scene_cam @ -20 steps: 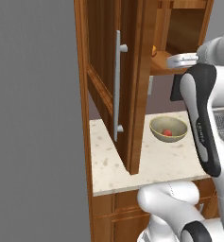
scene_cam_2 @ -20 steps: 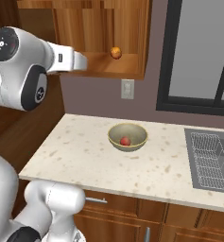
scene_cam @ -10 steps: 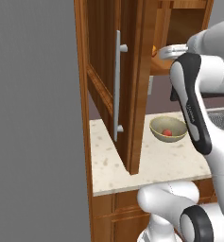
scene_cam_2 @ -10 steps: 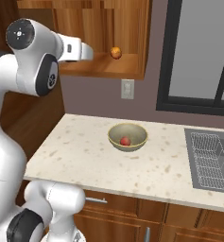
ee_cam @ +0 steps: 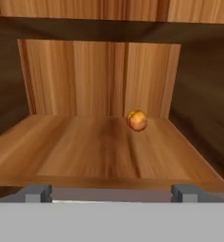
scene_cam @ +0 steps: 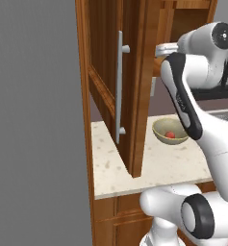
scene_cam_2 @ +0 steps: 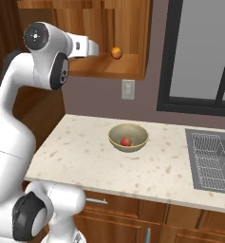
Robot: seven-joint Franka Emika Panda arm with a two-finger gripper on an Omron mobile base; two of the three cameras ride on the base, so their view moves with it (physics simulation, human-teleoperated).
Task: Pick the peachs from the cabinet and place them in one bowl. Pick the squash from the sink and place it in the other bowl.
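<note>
hand view | peach [ee_cam: 137,120] ahead of end effector [ee_cam: 112,193] | apart

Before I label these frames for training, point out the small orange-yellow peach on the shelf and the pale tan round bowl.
small orange-yellow peach [ee_cam: 137,120], hand view, its front face.
pale tan round bowl [scene_cam_2: 138,141], right base view, its outer wall.

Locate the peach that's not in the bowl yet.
The small orange-red peach sits on the open wooden cabinet's shelf, toward its back right corner in the hand view, ahead of the open fingers.
</note>
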